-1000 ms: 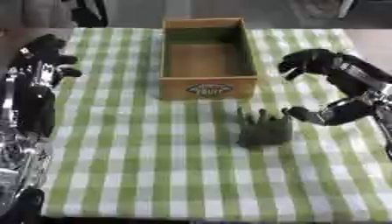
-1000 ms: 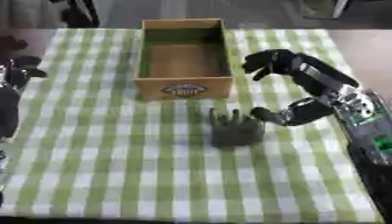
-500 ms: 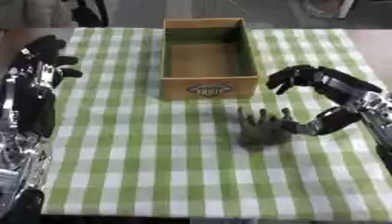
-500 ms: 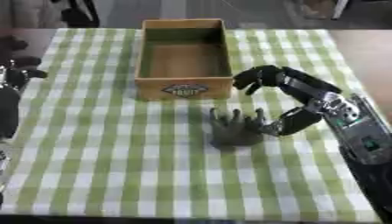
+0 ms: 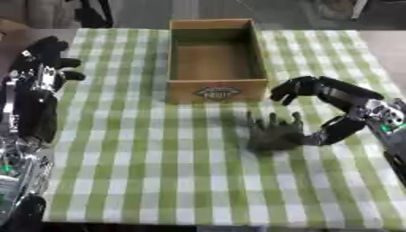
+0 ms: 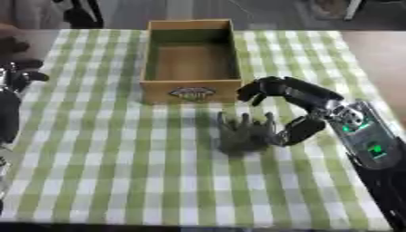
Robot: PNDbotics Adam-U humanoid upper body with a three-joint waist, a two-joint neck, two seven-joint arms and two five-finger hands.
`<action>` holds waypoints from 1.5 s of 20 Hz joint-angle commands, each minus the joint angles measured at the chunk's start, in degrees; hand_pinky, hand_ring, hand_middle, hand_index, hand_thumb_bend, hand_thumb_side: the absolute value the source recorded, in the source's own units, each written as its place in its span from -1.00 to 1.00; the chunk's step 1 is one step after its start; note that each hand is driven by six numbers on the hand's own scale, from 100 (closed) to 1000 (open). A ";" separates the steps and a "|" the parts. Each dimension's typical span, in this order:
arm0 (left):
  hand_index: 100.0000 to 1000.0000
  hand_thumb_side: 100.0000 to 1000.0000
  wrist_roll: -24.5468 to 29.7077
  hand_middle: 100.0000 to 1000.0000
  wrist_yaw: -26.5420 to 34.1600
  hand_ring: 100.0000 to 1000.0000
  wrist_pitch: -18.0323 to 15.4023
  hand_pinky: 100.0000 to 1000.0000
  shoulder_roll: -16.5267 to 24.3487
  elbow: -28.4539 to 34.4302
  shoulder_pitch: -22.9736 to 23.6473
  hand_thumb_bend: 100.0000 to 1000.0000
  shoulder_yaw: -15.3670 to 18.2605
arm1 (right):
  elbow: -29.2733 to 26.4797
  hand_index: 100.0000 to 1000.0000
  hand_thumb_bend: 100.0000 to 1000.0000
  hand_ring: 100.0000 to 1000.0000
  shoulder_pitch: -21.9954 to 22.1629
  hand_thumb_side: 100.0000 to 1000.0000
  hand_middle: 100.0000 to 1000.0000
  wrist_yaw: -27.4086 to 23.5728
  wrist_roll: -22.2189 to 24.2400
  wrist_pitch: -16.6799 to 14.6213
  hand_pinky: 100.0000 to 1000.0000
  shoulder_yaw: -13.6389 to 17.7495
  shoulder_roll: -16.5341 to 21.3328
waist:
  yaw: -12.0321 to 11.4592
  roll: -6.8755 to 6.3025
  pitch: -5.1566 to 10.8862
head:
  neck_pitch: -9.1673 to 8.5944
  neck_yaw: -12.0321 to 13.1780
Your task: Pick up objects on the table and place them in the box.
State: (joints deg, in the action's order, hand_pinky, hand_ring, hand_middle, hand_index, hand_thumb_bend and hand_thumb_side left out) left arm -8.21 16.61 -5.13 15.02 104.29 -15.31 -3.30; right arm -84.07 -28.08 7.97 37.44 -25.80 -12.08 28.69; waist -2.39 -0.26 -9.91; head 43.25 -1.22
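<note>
Left eye view shows your right robot hand spread wide beside the soft dark glove; pinch its palm.

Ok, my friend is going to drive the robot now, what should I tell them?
Right hand: fingers arched over the dark glove-shaped thing, thumb at its right side, not lifted.
Left hand: idle at the table's left edge, holding nothing.
Wooden box: at the far middle of the checked cloth, empty.
Done: nothing is in the box.
Left: close on the glove-shaped thing, lift it, drop it in the box just beyond it.
</note>
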 commanded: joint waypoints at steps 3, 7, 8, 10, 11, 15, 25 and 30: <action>0.46 -0.20 0.25 0.30 0.07 0.15 -0.04 0.00 0.16 0.74 -0.65 -0.37 -0.04 | 1.34 0.78 -0.30 0.58 -1.71 -0.86 0.50 4.04 -0.63 -1.31 0.40 -0.07 0.38 | -0.15 -0.05 0.81 | 0.08 -0.24; 0.46 -0.20 0.23 0.30 0.08 0.15 -0.02 0.00 0.14 0.73 -0.66 -0.38 -0.04 | 2.29 0.78 -0.30 0.58 -2.11 -0.86 0.52 7.10 -2.14 -1.93 0.40 -0.08 0.06 | -0.19 -0.04 0.78 | 0.03 -0.26; 0.46 -0.20 0.22 0.30 0.07 0.15 -0.02 0.00 0.14 0.74 -0.66 -0.38 -0.03 | 2.46 0.78 -0.30 0.58 -2.15 -0.86 0.52 7.61 -2.50 -2.07 0.40 -0.12 -0.01 | -0.19 -0.04 0.78 | 0.02 -0.25; 0.46 -0.20 0.21 0.30 0.07 0.15 -0.01 0.00 0.14 0.72 -0.61 -0.38 -0.03 | 2.76 0.78 -0.30 0.59 -2.30 -0.85 0.54 9.04 -3.23 -2.19 0.42 -0.04 -0.06 | -0.18 -0.04 0.78 | 0.03 -0.23; 0.46 -0.20 0.20 0.30 0.07 0.15 -0.02 0.00 0.14 0.72 -0.60 -0.38 -0.03 | 2.87 0.78 -0.30 0.59 -2.37 -0.85 0.54 9.99 -3.68 -2.26 0.42 -0.03 -0.12 | -0.18 -0.05 0.78 | 0.03 -0.24; 0.46 -0.20 0.22 0.30 0.09 0.15 -0.01 0.00 0.13 0.72 -0.59 -0.38 -0.05 | 3.23 0.77 -0.30 0.59 -2.58 -0.84 0.51 13.26 -5.15 -2.69 0.43 -0.18 -0.34 | -0.17 -0.09 0.83 | 0.06 -0.27; 0.46 -0.20 0.23 0.31 0.13 0.16 0.00 0.00 0.14 0.70 -0.52 -0.39 -0.04 | 3.38 0.76 -0.30 0.64 -2.49 -0.80 0.40 20.09 -7.49 -3.66 0.54 -0.31 -0.35 | -0.18 -0.29 1.07 | 0.06 -0.34; 0.46 -0.20 0.25 0.31 0.16 0.16 0.01 0.00 0.13 0.71 -0.52 -0.39 -0.07 | 3.31 0.75 -0.30 0.64 -2.34 -0.80 0.34 23.02 -8.49 -3.97 0.58 -0.23 -0.27 | -0.11 -0.36 1.17 | -0.01 -0.34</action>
State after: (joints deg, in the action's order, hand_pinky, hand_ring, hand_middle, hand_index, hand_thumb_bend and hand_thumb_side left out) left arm -8.13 16.63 -5.06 14.60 104.29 -15.31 -3.31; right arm -80.10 -29.72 30.16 29.45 -29.75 -12.77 27.46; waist -2.51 -0.60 -9.67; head 43.25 -1.44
